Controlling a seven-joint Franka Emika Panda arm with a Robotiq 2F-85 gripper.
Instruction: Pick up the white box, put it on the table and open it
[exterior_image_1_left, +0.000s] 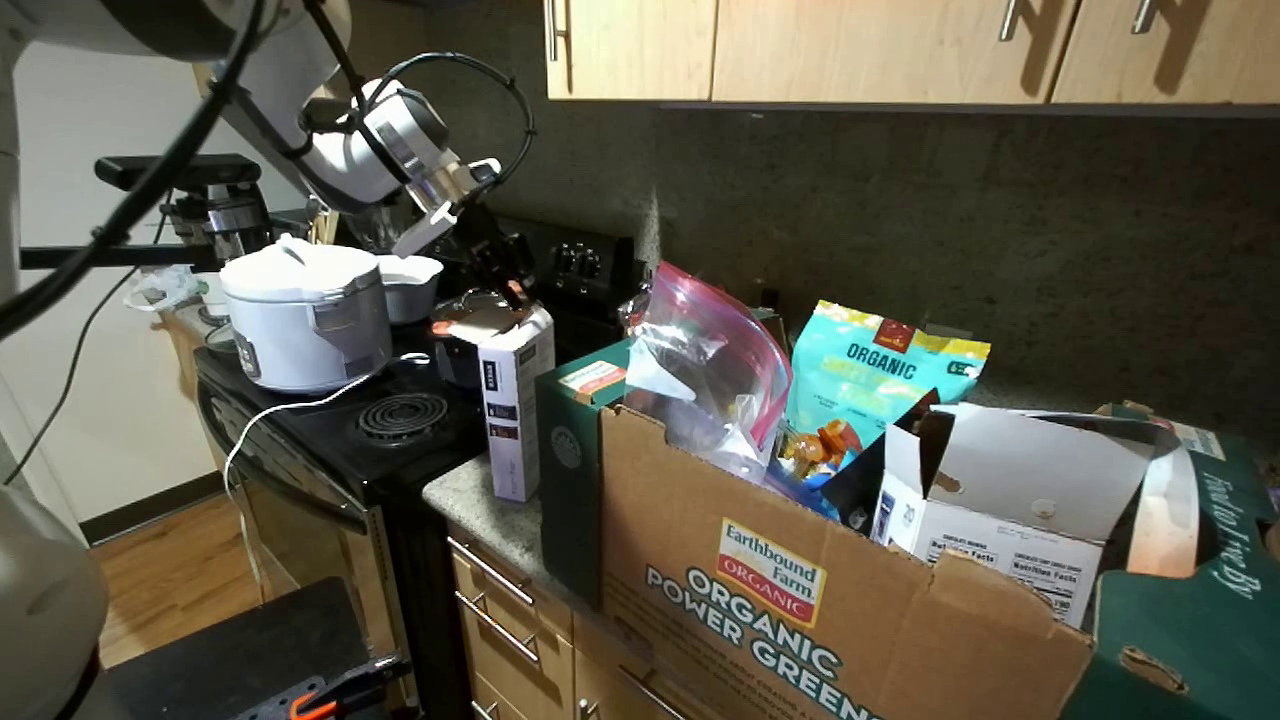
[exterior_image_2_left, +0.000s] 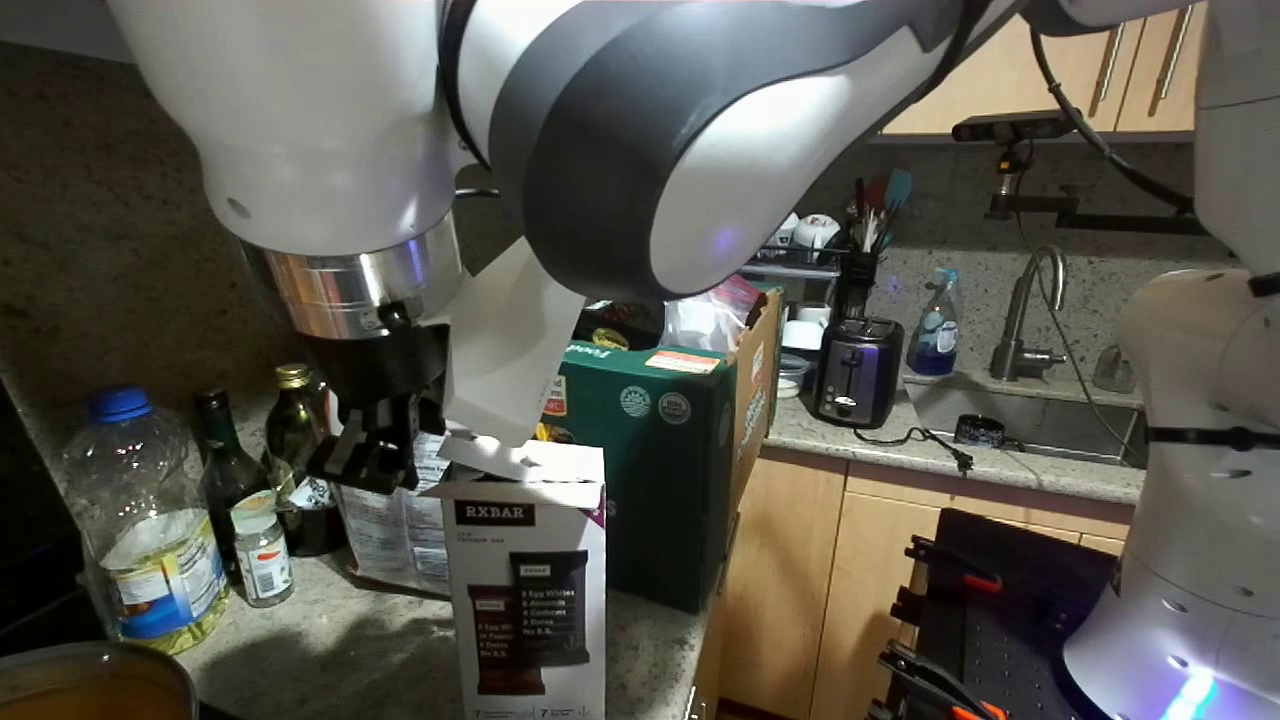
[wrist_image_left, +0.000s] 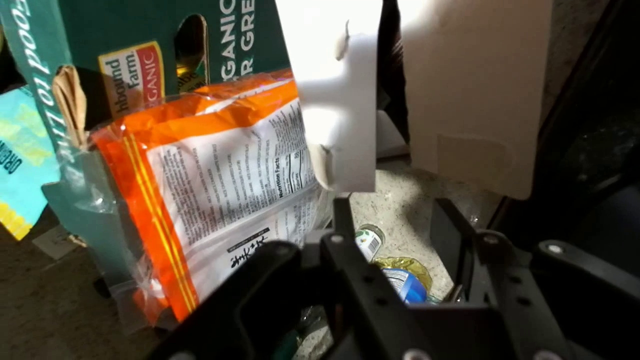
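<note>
1. The speckled stone bench (exterior_image_2_left: 330, 660) is bordered by a black stove (exterior_image_1_left: 310, 440).
2. The RXBAR carton (exterior_image_2_left: 525, 590) is stood there upright.
3. Near its raised flap (exterior_image_2_left: 505, 350), the end effector (wrist_image_left: 392, 215) is held, jaws partly open.

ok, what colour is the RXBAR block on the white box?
The RXBAR block on the white box is black; shows best in an exterior view.

The tall white carton (exterior_image_2_left: 525, 600) is smooth printed cardboard, the speckled grey countertop (exterior_image_2_left: 320, 650) stone, the big brown-and-green box (exterior_image_1_left: 880, 600) matt cardboard, the orange-and-white bag (wrist_image_left: 220, 190) glossy plastic.
</note>
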